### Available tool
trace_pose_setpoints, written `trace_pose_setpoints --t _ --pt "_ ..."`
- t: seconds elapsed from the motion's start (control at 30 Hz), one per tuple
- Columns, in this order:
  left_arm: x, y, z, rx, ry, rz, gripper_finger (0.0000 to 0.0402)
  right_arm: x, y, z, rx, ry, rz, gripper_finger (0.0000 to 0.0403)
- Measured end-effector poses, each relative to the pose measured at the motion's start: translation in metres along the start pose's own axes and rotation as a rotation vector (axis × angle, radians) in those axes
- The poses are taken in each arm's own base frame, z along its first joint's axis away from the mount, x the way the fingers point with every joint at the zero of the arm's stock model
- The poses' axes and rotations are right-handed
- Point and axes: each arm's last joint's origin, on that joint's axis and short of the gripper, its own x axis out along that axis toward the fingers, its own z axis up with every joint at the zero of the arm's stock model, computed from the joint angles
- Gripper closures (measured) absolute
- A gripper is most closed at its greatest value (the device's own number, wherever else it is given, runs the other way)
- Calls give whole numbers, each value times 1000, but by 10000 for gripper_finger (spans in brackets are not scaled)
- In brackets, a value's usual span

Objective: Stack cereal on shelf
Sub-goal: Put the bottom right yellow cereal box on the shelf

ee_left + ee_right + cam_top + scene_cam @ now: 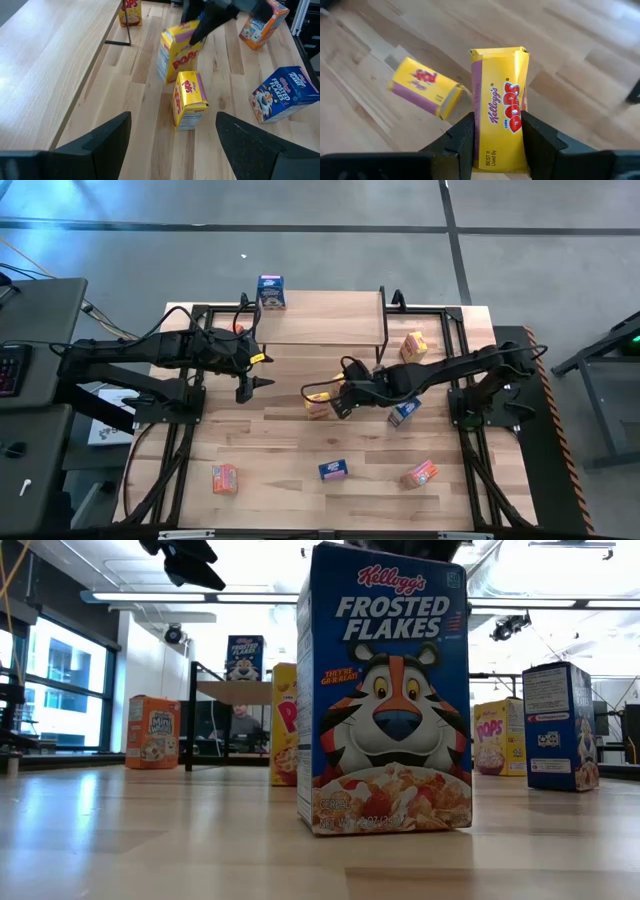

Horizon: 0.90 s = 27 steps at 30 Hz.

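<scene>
A yellow Pops box (501,107) is clamped between the fingers of the right gripper (495,142), low in the centre of the right wrist view, the pads set on its two broad faces. In the high view the grab is seen just right of centre, with a second yellow box (316,409) lying on the table just beside it. The left gripper (248,385) is held above the table left of centre, its fingers spread apart and nothing between them.

The shelf (320,320) is seen along the upper middle of the high view, with one blue box (271,291) standing at its far left corner. Other boxes are scattered across the lower half of the frame.

The held carton is judged light and thin-walled: easily dented if squeezed hard, and its glossy print may slip. A grip across the broad faces near mid-height, as taken here, is judged soundest, since the panels are stiffened by the folded edges.
</scene>
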Motion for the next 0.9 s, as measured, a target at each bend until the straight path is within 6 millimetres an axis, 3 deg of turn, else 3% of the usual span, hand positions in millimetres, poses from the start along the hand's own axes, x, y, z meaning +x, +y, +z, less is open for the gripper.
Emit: trace_pose_setpoints --t 0.47,0.9 --pt "0 0 0 0 0 0 119 -56 -12 71 -243 -37 -16 276" --pt "0 0 0 0 0 0 119 -91 -70 151 -583 -45 134 276"
